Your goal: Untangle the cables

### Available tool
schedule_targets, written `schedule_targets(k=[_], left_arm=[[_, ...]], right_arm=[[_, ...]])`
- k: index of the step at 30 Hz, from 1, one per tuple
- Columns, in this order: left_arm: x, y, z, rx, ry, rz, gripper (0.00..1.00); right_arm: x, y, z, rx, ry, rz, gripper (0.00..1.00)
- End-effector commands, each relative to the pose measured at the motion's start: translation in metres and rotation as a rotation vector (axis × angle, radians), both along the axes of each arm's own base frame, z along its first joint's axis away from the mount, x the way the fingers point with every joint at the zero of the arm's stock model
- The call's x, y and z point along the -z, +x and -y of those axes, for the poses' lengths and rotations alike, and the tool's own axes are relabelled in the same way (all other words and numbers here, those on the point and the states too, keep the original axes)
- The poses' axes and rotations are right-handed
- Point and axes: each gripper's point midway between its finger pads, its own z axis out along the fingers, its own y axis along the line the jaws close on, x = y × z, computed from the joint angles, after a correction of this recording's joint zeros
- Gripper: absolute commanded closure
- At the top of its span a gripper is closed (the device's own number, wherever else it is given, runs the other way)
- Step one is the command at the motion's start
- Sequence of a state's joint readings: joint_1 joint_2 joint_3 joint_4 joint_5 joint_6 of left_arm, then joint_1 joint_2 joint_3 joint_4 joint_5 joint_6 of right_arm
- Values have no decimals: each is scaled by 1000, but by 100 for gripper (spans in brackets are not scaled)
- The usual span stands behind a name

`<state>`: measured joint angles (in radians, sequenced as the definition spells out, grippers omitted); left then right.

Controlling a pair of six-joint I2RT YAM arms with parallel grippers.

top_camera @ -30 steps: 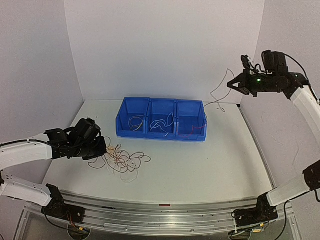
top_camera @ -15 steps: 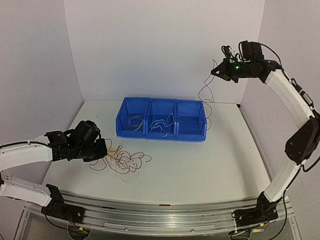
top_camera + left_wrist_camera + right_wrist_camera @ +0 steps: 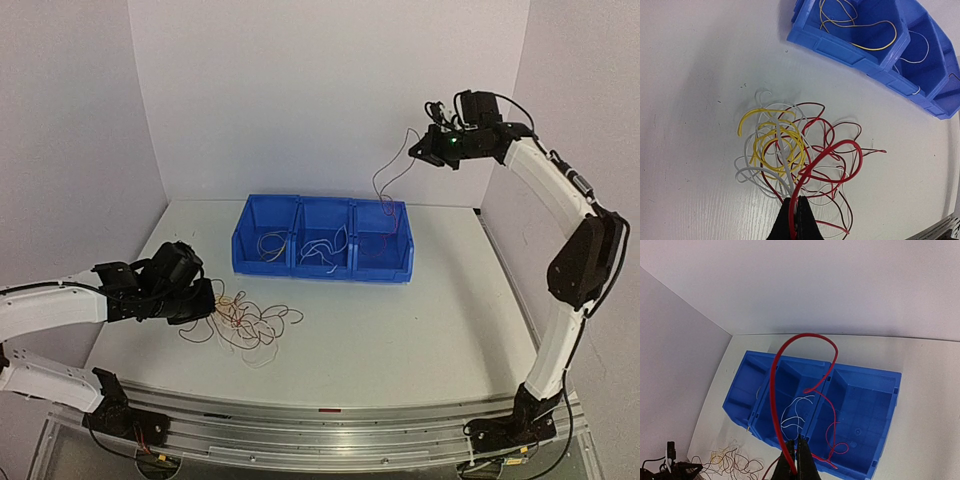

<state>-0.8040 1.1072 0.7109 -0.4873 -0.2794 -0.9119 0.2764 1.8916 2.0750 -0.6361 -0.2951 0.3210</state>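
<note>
The right gripper (image 3: 796, 460) pinches a red cable (image 3: 774, 390). The cable makes a tall arch, and its far end goes down into the right-hand compartment of a blue bin (image 3: 740, 400). White cables (image 3: 792, 412) lie in the middle compartment.

In the left wrist view the blue bin (image 3: 835, 47) runs off the frame from 12 to 3 o'clock, and the left gripper (image 3: 795, 205) is cut off at 6 o'clock (only its dark fingertips show). From above, that gripper's fingers hide behind its own black wrist (image 3: 175, 268), and the cables (image 3: 242, 318) in the pile are too thin to sort by colour.
</note>
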Motion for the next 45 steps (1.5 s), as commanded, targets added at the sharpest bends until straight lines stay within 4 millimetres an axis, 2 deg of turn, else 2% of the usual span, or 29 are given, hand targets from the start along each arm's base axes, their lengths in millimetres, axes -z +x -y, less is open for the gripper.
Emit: schedule_targets(k=[1,11,16,21,27,30,39,41,45], left_arm=[[-7,4,5,10,-28,26,100],[-2,2,4,3,-34,12,100],[1,4,7,12,-28,14,100],[0,6,10,21,-26,13,100],[2,6,13,32,-33,18,100],[1,6,14,37,-43,20,100],[0,3,13,39,-62,24,100],[-1,2,13,41,-67,26,100],[-3,1,14,46,-80,31,100]], right_arm=[[11,11,-8,-13,15,-13,100],[90,17,-14,-16,-23,-156,100],[130,17,-30,-27,-145,-173,100],[166,29,-30,24,-278,-174,100],[190,47,-25,75,-567,-86,100],[205,49,-33,41,-653,-75,100],[240,45,-46,-2,-707,-122,100],[240,43,-45,-5,-710,-130,94],[219,39,-43,9,-697,-110,75]])
